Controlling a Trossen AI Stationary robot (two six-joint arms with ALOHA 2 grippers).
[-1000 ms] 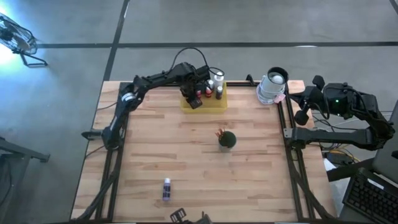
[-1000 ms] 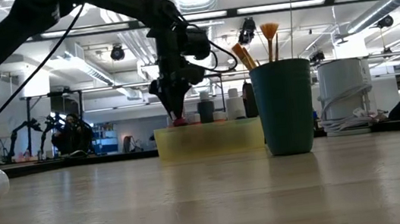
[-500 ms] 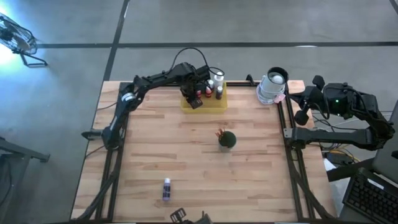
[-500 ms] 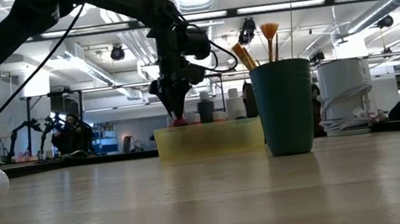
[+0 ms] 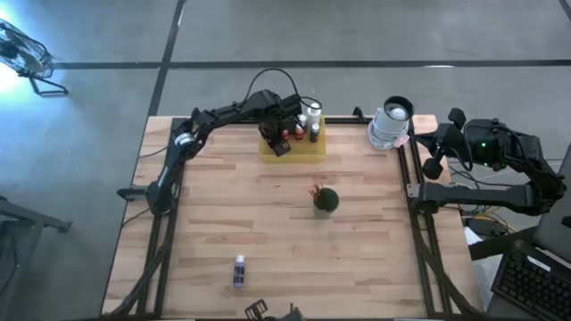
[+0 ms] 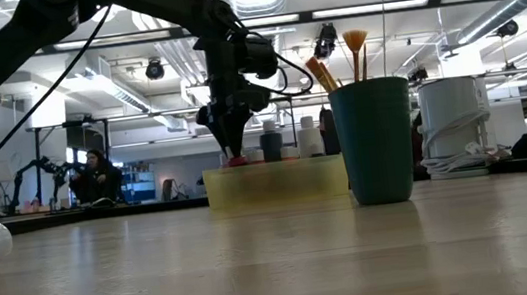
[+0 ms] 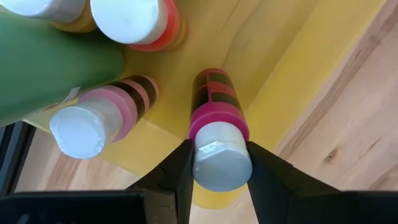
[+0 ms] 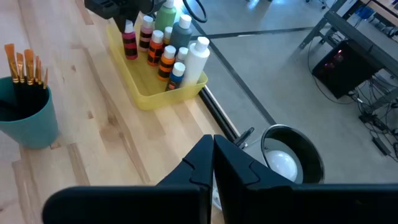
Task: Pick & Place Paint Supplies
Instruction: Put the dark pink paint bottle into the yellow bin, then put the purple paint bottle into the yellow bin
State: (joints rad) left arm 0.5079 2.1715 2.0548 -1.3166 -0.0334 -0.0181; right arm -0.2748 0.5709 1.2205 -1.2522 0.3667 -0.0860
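Left hand (image 7: pixel 219 168) gripped a pink-banded paint bottle (image 7: pixel 217 134) inside the yellow tray (image 5: pixel 308 148).
Tray sat at the bench (image 5: pixel 268 232) far edge; right hand (image 8: pixel 212 163) closed, off the bench's side.

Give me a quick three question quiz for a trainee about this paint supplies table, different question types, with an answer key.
1. True or false: the left tool grips the white cap of a magenta paint bottle standing in the translucent yellow rectangular tray.
2. Where are the orange-brown wooden paintbrushes? A) in the tray B) in the dark green round cup C) flat on the table
3. Fill in: a purple paint bottle lies on the wooden table's ___ edge.

Key: 1 true; 2 B; 3 near.
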